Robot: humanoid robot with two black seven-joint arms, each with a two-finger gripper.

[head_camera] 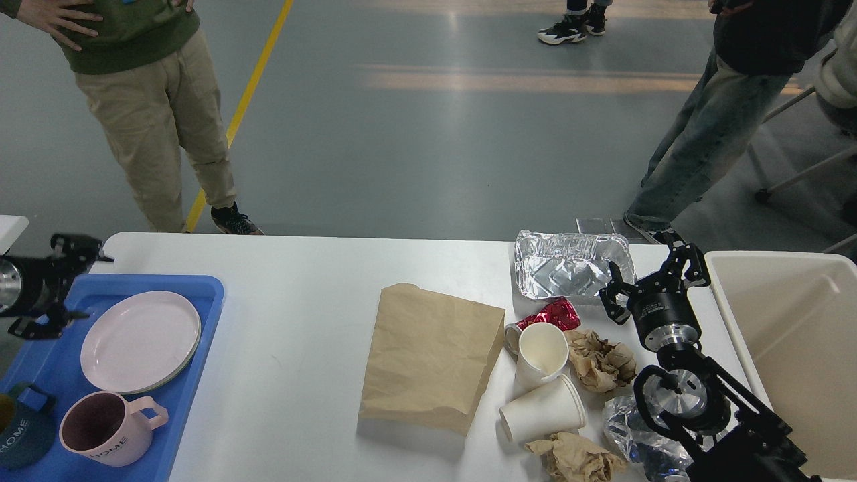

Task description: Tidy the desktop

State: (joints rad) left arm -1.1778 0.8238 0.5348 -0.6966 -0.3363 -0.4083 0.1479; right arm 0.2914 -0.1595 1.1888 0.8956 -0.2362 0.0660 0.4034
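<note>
Nearest, a pink mug (107,434) and pink plate (140,340) sit in the blue tray (201,294) at the desktop's (301,268) left end. Mid-desk: brown paper bag (432,355), paper cups (542,408), crumpled paper. Right gripper (653,278) – fingers spread, empty – hovers over the desktop beside the foil tray (569,264). Left gripper (67,284) – splayed, nothing held – at the tray's far-left corner.

Your left tool (72,281) sits at the 9 o'clock edge of the view, its two fingers spread apart and pointing toward 3 o'clock, holding nothing. Your right arm rises from 5 o'clock; its tool (653,278) points toward 12 o'clock, fingers splayed wide and empty.
</note>
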